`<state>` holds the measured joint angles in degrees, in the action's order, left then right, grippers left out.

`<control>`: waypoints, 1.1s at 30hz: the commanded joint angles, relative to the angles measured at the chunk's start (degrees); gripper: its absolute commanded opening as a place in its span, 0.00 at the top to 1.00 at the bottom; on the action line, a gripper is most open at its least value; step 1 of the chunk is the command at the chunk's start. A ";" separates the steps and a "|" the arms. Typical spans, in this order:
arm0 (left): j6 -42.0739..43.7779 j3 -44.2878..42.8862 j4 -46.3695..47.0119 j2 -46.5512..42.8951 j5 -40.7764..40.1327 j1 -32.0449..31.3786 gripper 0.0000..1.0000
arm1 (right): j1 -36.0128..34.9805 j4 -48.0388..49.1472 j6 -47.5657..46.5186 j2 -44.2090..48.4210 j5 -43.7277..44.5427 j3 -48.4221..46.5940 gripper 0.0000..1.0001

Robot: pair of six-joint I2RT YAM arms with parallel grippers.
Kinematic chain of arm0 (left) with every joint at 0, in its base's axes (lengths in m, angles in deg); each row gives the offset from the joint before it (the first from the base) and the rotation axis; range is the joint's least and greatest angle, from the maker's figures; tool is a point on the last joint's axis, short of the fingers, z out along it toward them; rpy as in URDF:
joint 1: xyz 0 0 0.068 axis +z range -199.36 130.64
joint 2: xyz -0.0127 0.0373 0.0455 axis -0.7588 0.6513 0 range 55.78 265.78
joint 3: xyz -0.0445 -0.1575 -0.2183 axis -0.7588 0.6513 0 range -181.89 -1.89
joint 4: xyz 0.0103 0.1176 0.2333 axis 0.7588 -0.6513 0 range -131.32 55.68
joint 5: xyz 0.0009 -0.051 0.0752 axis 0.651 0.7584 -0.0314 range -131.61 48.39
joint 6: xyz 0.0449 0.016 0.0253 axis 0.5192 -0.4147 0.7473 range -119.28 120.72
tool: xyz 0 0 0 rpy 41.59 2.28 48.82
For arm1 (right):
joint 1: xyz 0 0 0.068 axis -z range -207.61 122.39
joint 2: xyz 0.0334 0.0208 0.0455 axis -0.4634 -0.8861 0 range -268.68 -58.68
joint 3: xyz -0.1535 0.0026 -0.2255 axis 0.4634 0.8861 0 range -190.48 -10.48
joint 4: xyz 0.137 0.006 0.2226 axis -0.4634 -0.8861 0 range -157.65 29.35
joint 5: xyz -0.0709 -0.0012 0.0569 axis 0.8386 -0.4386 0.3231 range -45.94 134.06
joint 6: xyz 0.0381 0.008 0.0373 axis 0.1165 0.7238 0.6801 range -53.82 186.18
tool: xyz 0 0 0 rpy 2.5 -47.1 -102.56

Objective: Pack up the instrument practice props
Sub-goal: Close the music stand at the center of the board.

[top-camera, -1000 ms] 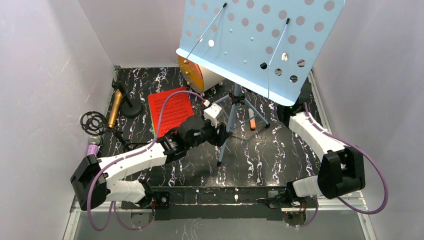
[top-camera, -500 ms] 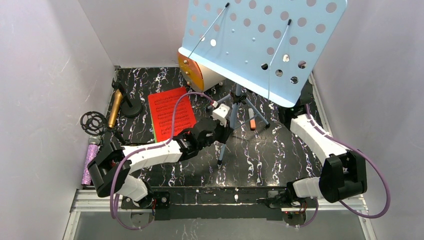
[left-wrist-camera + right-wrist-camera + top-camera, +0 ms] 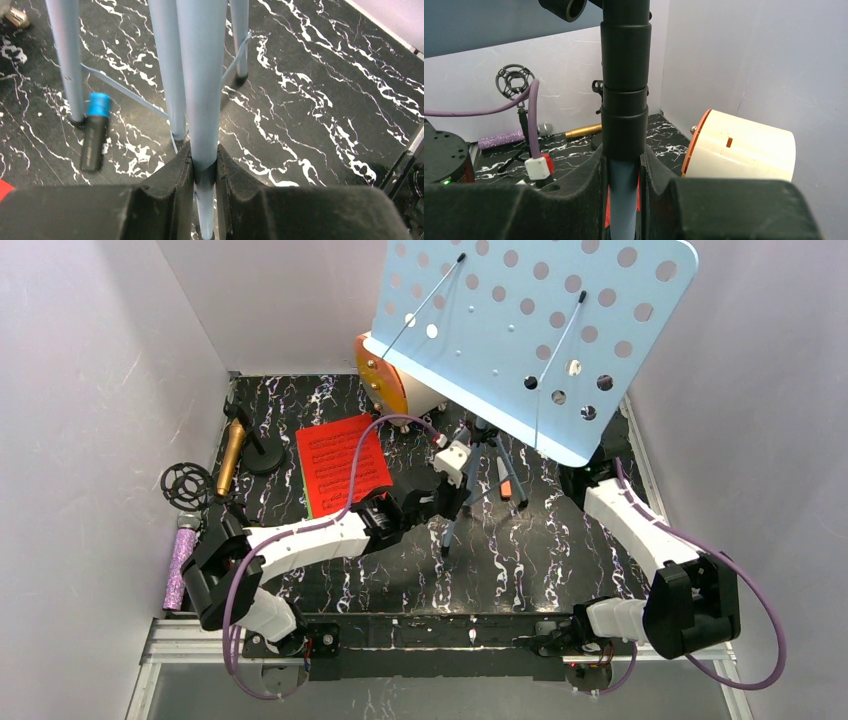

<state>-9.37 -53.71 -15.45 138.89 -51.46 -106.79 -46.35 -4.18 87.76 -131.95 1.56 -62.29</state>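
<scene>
Tabletop (image 3: 560,560): black with white veins; it carries everything below.
Purple microphone (image 3: 180,562): lies along the far left edge, silver head toward the back.
Black mic tripod (image 3: 186,483): stands just behind the purple microphone, its ring mount on top.
Gold microphone (image 3: 231,458): lies at back left, beside a round black base.
Red music sheet (image 3: 343,464): flat on the tabletop, left of centre.
Drum (image 3: 395,388): cream with an orange face, on its side at the back, partly under the blue desk.
Left claw (image 3: 204,165): clamped on one pale-blue leg of the sheet-music tripod, partway up.
Sheet-music tripod (image 3: 530,330): stands at centre back; its perforated desk covers the upper right of the overhead view.
Marker (image 3: 508,483): lies by the tripod's feet.
Right claw (image 3: 623,170): clamped on the tripod's centre post, just under its black collar; hidden beneath the desk from above.
</scene>
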 commanded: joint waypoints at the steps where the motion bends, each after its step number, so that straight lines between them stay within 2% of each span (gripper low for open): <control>1: 1.57 -9.14 10.89 -1.42 0.56 0.04 1.00 | -1.30 -4.98 -4.69 1.70 -3.29 2.85 0.99; 20: 4.46 -13.71 12.35 -3.06 -0.04 0.04 1.00 | -4.15 -8.31 -5.70 8.50 -0.99 8.59 0.99; 29: 2.70 -15.05 18.58 -3.43 1.87 0.04 1.00 | -5.49 -9.97 -6.03 11.53 0.51 11.14 0.99; 31: 2.45 -15.00 18.95 -3.69 3.01 0.04 0.96 | -5.57 -10.27 -6.19 11.95 0.67 11.41 0.99; 33: 2.80 -13.40 18.92 -4.35 4.47 0.04 0.87 | -5.59 -10.14 -6.12 12.31 0.74 11.86 0.99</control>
<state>-4.86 -59.83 -17.54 141.71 -48.12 -107.22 -49.80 -9.64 83.32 -120.32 9.71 -52.91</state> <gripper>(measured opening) 0.156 0.298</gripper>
